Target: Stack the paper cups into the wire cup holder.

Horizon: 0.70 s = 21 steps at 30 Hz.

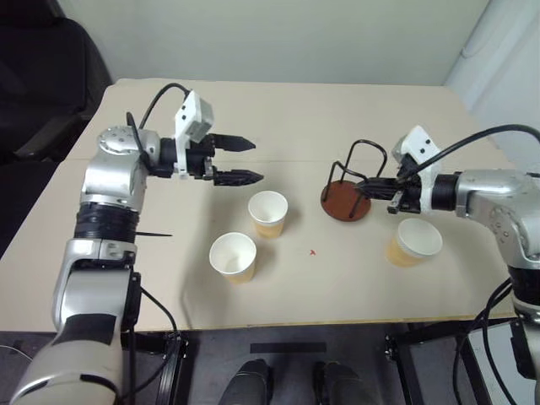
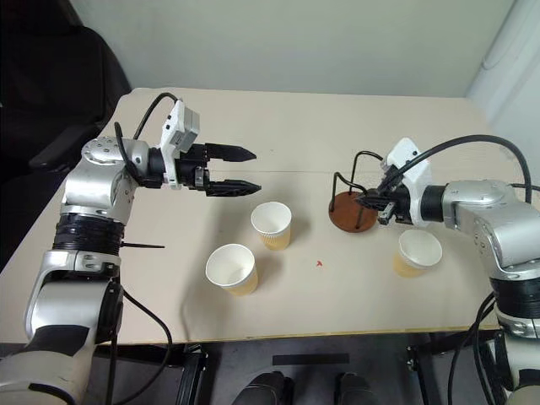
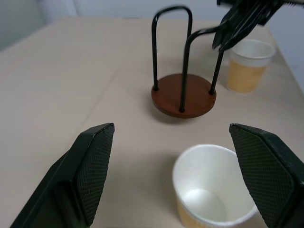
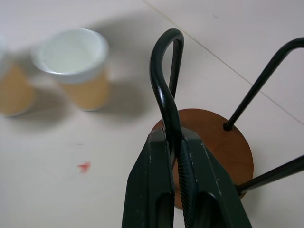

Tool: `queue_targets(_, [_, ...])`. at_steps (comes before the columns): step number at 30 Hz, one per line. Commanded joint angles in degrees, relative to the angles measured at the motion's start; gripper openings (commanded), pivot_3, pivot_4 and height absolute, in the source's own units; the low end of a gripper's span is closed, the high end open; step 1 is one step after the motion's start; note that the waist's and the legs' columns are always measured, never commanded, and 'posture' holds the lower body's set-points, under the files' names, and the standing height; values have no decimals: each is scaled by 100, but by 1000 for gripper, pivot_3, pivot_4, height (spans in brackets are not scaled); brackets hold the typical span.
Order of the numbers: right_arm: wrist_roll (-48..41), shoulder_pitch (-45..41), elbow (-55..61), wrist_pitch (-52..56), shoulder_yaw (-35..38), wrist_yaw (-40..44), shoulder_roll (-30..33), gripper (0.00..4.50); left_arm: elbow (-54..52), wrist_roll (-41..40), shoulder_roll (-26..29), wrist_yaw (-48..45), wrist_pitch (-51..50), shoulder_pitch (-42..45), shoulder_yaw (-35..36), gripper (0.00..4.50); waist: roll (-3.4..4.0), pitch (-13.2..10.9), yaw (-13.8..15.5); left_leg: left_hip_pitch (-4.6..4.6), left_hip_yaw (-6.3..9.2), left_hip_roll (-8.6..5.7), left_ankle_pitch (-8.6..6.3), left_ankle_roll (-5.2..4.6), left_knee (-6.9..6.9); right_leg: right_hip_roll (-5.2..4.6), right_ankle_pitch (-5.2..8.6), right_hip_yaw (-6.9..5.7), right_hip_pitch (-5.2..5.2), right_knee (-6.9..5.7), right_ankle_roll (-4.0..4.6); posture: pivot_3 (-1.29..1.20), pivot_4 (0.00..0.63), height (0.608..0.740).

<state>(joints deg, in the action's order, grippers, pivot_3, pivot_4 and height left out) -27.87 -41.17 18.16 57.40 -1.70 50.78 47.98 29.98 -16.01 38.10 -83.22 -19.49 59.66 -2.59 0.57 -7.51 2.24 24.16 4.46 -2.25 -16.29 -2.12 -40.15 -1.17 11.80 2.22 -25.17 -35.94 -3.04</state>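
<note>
While your right pincer [image 4: 176,156] is clamped on one wire loop of the wire cup holder [image 1: 348,201], the holder's disc base looks slightly tilted on the tabletop [image 1: 278,110], though you cannot be sure. Your left pincer [image 1: 239,160] hangs spread wide and empty above the tabletop, just behind the middle cup [image 1: 268,213]. A second cup [image 1: 233,256] stands nearer you; the third cup [image 1: 413,242] stands upright beside the holder under your right wrist.

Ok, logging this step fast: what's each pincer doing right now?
Left pincer: open, empty, above the table.
Right pincer: shut on a wire loop of the wire cup holder.
</note>
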Motion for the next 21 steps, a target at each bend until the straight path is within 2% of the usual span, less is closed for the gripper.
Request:
queue_targets(1, [-387,-129,645,255,265,90,174,40,-394,-168,261,-516,-250,36,-74,4175,0,0,-6,1,0,0,0,0,0,0,0,0,-1,1,0,0,150,740])
queue_targets(5, [-601,-83,959,351,211,152,266,40,-801,-410,499,-900,-581,-35,-275,4175,0,0,0,2,2,0,0,0,-1,0,0,0,-1,1,0,0,150,740])
queue_targets(21, [-998,481,1594,341,-94,231,408,40,-1653,-1123,947,-928,-865,-301,-768,4175,0,0,-17,0,2,1,0,0,-2,0,0,0,0,0,-1,0,150,740])
